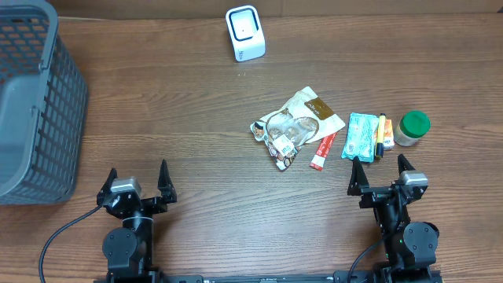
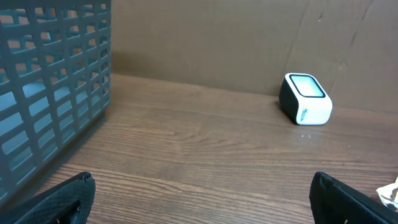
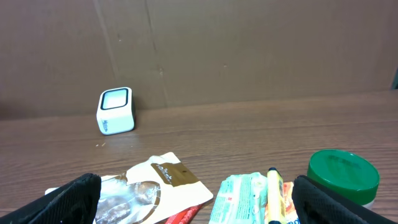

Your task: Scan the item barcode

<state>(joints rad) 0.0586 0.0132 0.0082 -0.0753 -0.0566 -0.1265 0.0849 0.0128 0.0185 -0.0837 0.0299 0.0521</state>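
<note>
A white barcode scanner [image 1: 245, 33] stands at the back of the table, also seen in the left wrist view [image 2: 305, 99] and right wrist view [image 3: 115, 110]. The items lie in a loose group at centre right: a clear and gold snack bag [image 1: 291, 126], a red stick packet [image 1: 322, 152], a teal packet [image 1: 360, 135], a yellow marker [image 1: 381, 135] and a green-lidded jar [image 1: 412, 127]. My right gripper [image 1: 379, 162] is open just in front of the teal packet [image 3: 245, 199] and marker. My left gripper [image 1: 137, 170] is open over bare wood, far left of the items.
A large grey mesh basket [image 1: 35, 102] fills the far left of the table and shows at the left of the left wrist view [image 2: 43, 93]. A brown cardboard wall runs behind the table.
</note>
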